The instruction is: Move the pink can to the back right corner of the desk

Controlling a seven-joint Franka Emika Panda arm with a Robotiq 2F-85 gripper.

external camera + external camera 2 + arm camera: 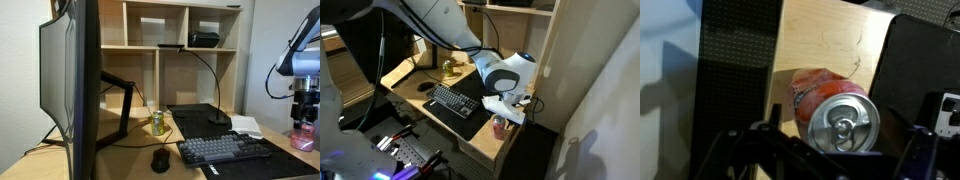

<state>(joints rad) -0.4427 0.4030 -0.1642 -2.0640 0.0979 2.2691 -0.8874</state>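
The pink can (820, 92) stands upright on the light-wood desk (820, 35), its silvery top facing the wrist camera. My gripper (840, 128) is open, with one finger on each side of the can and a small gap at both. In both exterior views the can (302, 137) (500, 127) stands near the desk's edge (408, 76), directly below the gripper (303, 112) (502, 108).
A dark keyboard (225, 150) lies on a black mat (470, 112). A mouse (160, 160) and a yellow-green can (157, 122) stand nearer the big monitor (75, 80). A lamp base (218, 122) and the cubby shelf unit (180, 30) are behind.
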